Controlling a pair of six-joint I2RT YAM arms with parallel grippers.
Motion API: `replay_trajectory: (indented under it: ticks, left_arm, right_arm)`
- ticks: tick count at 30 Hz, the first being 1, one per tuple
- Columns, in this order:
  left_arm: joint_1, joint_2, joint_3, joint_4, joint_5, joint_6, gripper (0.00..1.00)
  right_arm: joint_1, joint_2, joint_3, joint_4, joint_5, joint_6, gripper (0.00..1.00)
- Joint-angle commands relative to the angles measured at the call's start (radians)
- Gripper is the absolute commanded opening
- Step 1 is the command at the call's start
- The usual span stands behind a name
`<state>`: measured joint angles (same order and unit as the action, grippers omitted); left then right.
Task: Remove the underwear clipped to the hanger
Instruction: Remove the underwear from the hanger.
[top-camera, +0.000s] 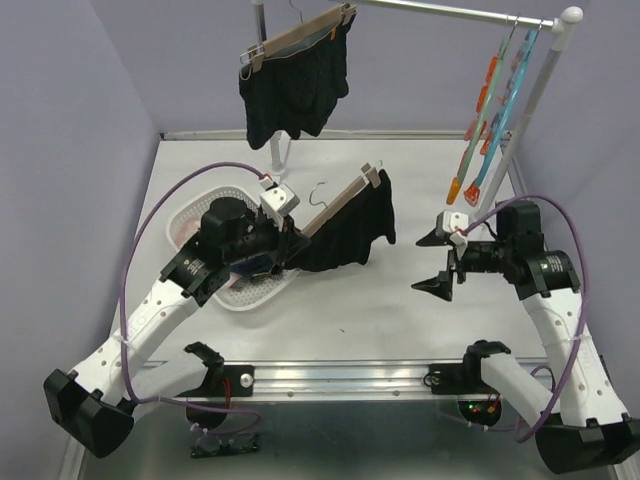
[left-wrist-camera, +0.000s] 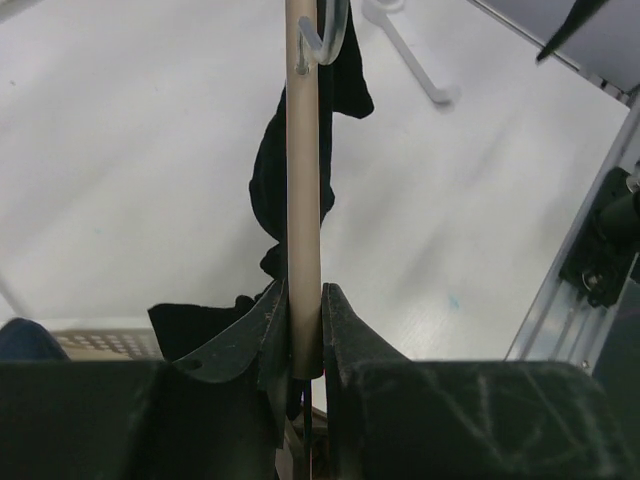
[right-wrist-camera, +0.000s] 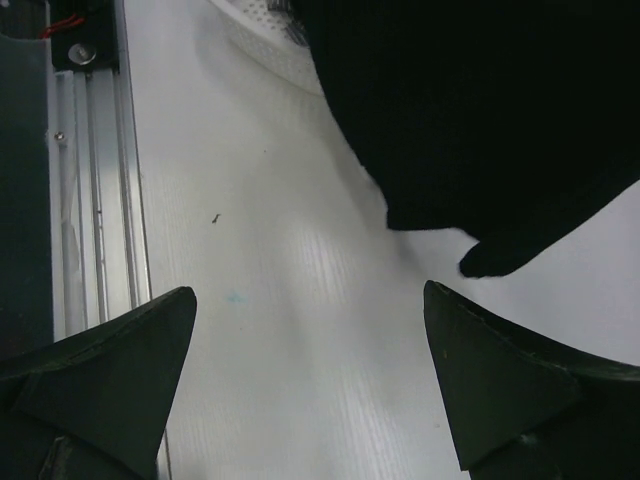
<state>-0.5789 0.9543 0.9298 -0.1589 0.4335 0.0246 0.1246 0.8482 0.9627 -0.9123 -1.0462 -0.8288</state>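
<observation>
My left gripper (top-camera: 287, 243) (left-wrist-camera: 303, 300) is shut on the lower end of a wooden hanger (top-camera: 338, 203) (left-wrist-camera: 303, 180). The hanger slants up to the right over the table. Black underwear (top-camera: 352, 232) (left-wrist-camera: 272, 190) hangs from it, held by the clip at its raised far end (top-camera: 374, 178). To its right my right gripper (top-camera: 437, 262) (right-wrist-camera: 310, 300) stands open well above the table, nothing between its fingers. The underwear's dark hem (right-wrist-camera: 480, 110) lies just beyond it. A second pair of black underwear (top-camera: 295, 90) is clipped to a hanger on the rail at the back.
A white basket (top-camera: 238, 298) (right-wrist-camera: 262, 40) with cloth pieces sits under my left gripper. Orange and blue hangers (top-camera: 490, 110) dangle from the rail at the right, beside its white post (top-camera: 535, 95). An aluminium bar (top-camera: 340, 372) runs along the near edge.
</observation>
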Motion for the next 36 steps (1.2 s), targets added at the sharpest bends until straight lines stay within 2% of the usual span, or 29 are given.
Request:
replay_trajectory:
  ticks: [1,6,14,19,28,36]
  left_arm:
    - [-0.019,-0.060,-0.061,-0.013,0.109,0.047,0.00]
    - [-0.122,-0.066,-0.086,-0.010,0.070,0.107,0.00]
    - [-0.252,-0.002,-0.089,-0.010,-0.035,0.228,0.00]
    - [-0.271,0.003,-0.100,-0.025,-0.055,0.284,0.00]
    - [-0.338,-0.005,-0.101,-0.037,-0.050,0.347,0.00]
    - [-0.358,-0.014,-0.082,-0.060,-0.064,0.371,0.00]
  right_arm:
    - [-0.006,0.002,0.180,-0.146,-0.061,-0.102,1.00]
    - [-0.006,0.026,0.208,-0.149,-0.120,-0.070,1.00]
    - [-0.008,0.051,0.237,-0.152,-0.008,-0.092,1.00]
    - [-0.006,0.025,0.248,-0.160,0.074,-0.099,1.00]
    - [-0.006,0.081,0.218,-0.183,-0.040,-0.170,1.00]
    - [-0.006,0.144,0.211,-0.244,-0.048,-0.263,0.98]
